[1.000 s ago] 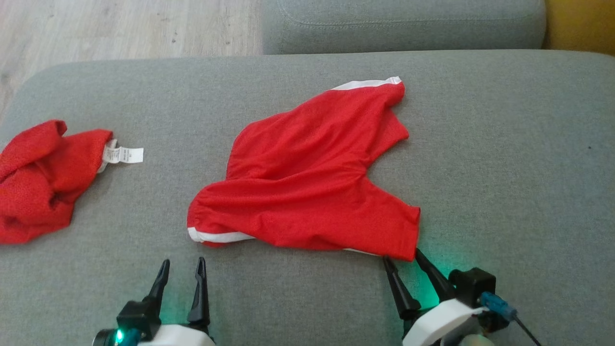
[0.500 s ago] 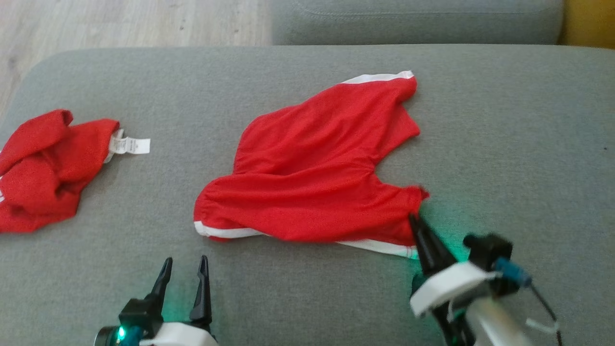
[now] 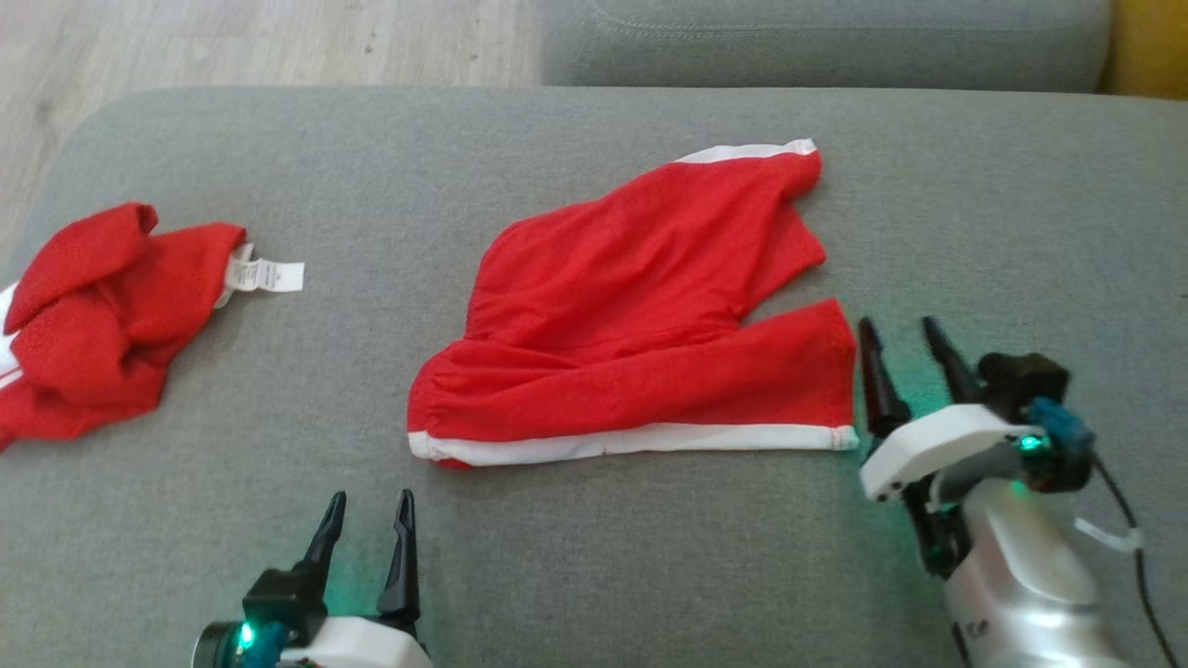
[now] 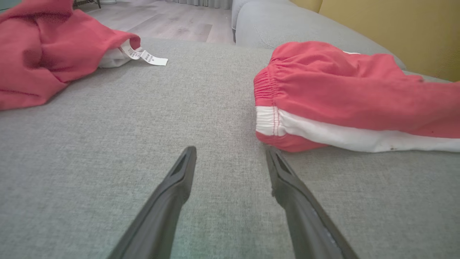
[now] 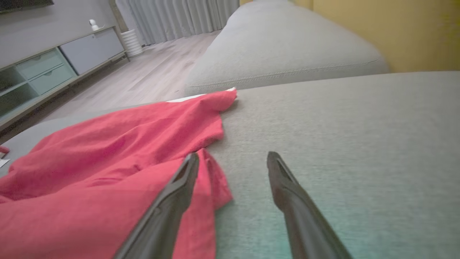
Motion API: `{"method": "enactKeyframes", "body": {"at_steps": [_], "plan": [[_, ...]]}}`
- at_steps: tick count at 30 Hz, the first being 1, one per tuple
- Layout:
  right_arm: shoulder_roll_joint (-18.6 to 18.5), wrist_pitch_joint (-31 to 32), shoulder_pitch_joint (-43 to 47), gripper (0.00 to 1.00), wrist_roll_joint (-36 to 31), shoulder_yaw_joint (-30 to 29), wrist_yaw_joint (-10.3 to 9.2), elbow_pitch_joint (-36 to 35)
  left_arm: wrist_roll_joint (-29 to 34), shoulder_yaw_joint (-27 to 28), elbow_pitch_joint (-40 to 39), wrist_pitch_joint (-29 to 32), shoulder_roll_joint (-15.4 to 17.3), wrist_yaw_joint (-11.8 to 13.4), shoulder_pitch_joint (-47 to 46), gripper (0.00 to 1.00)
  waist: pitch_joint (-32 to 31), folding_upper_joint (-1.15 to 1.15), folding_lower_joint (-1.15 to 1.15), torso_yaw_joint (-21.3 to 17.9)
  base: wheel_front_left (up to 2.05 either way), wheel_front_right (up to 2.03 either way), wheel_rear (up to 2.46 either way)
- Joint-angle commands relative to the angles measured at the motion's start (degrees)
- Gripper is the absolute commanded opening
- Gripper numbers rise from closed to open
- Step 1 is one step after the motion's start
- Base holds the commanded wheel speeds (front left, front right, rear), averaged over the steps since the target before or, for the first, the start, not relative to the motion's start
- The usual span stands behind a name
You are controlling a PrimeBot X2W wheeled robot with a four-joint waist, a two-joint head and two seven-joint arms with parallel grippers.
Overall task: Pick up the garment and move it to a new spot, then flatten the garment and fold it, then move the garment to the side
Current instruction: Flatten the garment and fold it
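Grey sofa cushion (image 3: 594, 575) holds two red garments — white-trimmed shorts (image 3: 640, 306) and a crumpled one (image 3: 93, 315) whose white tag (image 3: 269, 276) is unreadable. Jaws gape empty on left gripper (image 3: 371, 496) and right gripper (image 3: 897, 325).

We see a broad grey fabric cushion (image 3: 594, 566) carrying two pieces of clothing. The red garment (image 3: 640, 343) with white trim lies spread near the middle, one white band along its near edge. Well apart from it, at the left edge, a crumpled red heap (image 3: 93, 315) sits bunched, its white label (image 3: 269, 275) lying flat on the cushion.
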Motion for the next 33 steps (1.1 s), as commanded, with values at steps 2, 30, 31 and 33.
{"method": "enactKeyframes", "body": {"at_steps": [2, 30, 31, 33], "plan": [[-0.06, -0.37, -0.56, 1.0, -2.05, -1.04, -0.04, -3.6, 0.23, 2.06, -1.76, -0.29, 0.01, 0.72, -2.23, 1.0, -0.68, 0.0, 0.0, -0.76, 0.0, 0.0, 0.0], [-0.06, -0.37, 16.69, 1.0, -3.76, 4.7, -0.04, -16.07, 7.56, 5.09, -6.29, -0.29, 0.04, 2.78, 2.94, 1.0, -5.25, 0.0, 0.0, -4.28, 0.0, 0.0, 0.0], [-0.06, -0.37, 16.08, 1.0, -3.41, 4.92, -0.04, -15.26, 7.43, 4.9, -6.3, -0.29, 0.03, 2.73, 2.66, 1.0, -4.72, 0.0, 0.0, -4.1, 0.0, 0.0, 0.0], [-0.06, -0.37, 14.4, 1.0, -2.93, 5.9, -0.04, -13.2, 6.9, 4.34, -6.39, -0.29, 0.03, 2.78, 2.02, 1.0, -3.56, 0.0, 0.0, -3.67, 0.0, 0.0, 0.0]]}}
